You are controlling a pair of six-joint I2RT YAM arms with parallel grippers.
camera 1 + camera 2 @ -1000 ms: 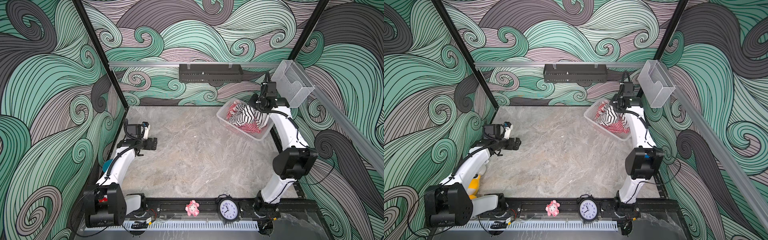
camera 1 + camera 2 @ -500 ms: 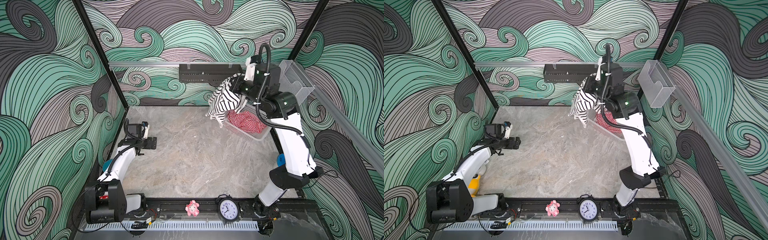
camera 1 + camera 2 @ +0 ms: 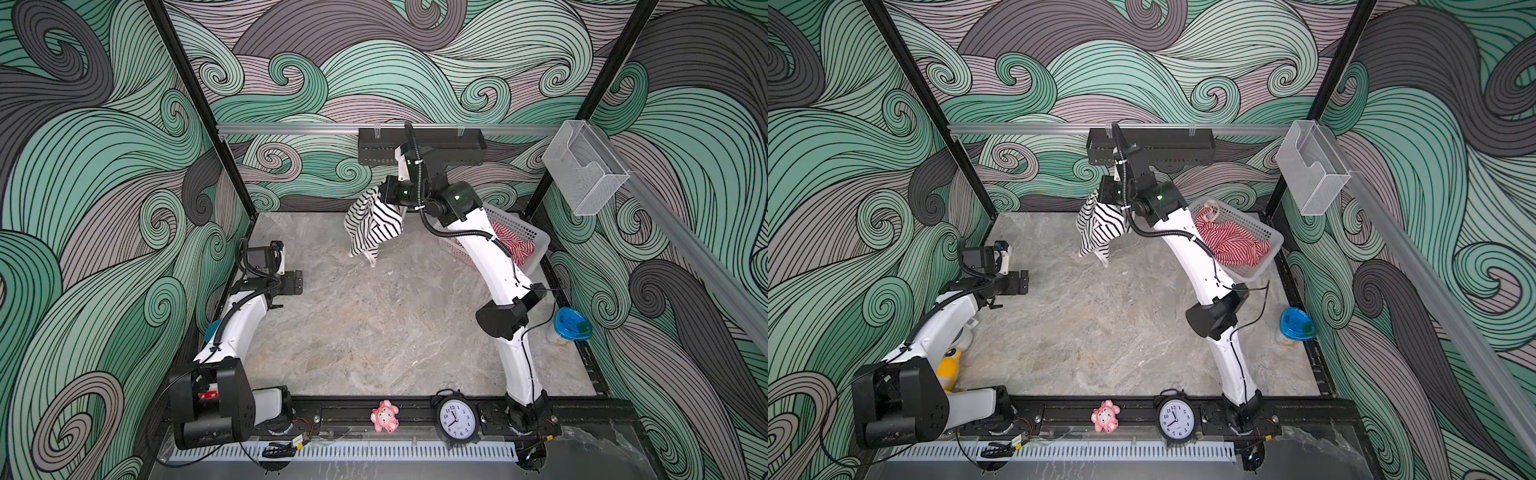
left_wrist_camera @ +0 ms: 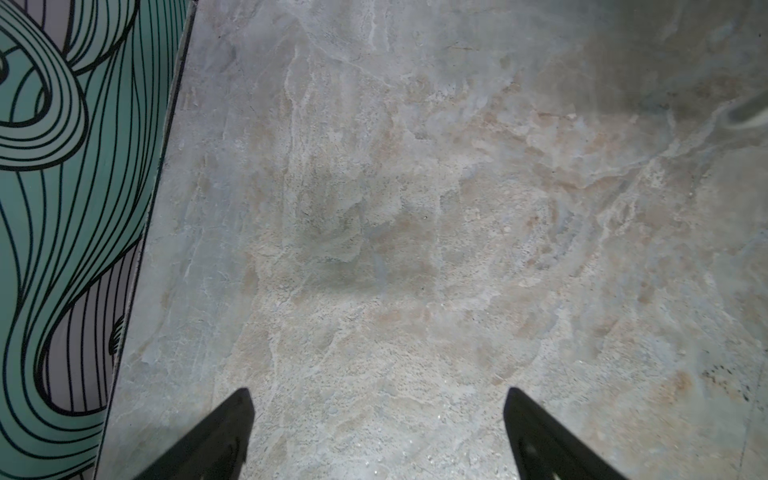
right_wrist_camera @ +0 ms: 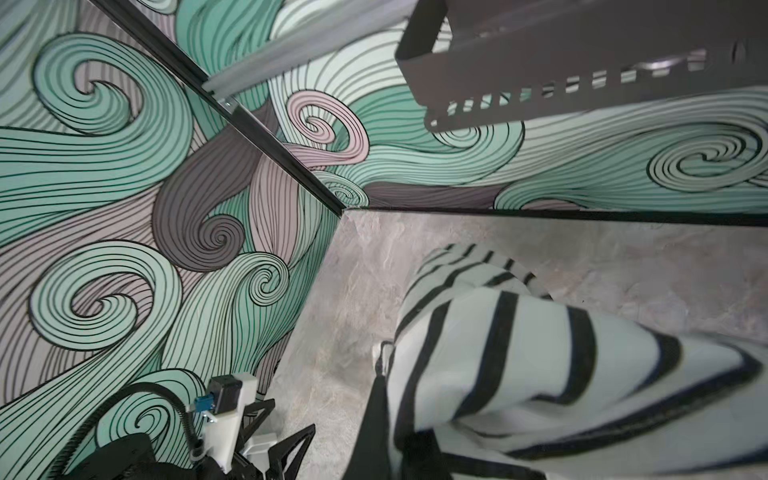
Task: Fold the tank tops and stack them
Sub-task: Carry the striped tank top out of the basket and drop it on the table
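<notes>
The black-and-white striped tank top (image 3: 372, 226) (image 3: 1100, 226) hangs bunched in the air over the back middle of the table, my right gripper (image 3: 380, 195) (image 3: 1102, 193) shut on its upper part. In the right wrist view its cloth (image 5: 540, 353) drapes over the jaws, and only one black finger (image 5: 374, 424) shows. The red-and-white tank top (image 3: 513, 245) (image 3: 1229, 243) lies crumpled in the white basket (image 3: 519, 222) (image 3: 1262, 266) at the back right. My left gripper (image 3: 297, 282) (image 3: 1022, 282) (image 4: 376, 395) stands open and empty low over the table's left side.
A pink plush toy (image 3: 384, 417) and a black alarm clock (image 3: 456, 419) sit on the front rail. A blue-lidded container (image 3: 571, 324) stands at the right edge. A black shelf (image 3: 419, 145) and a clear holder (image 3: 586, 174) hang on the walls.
My right arm has lifted the black-and-white tank top out of the basket and carried it left along the back wall. The left arm has shifted slightly to the left.
</notes>
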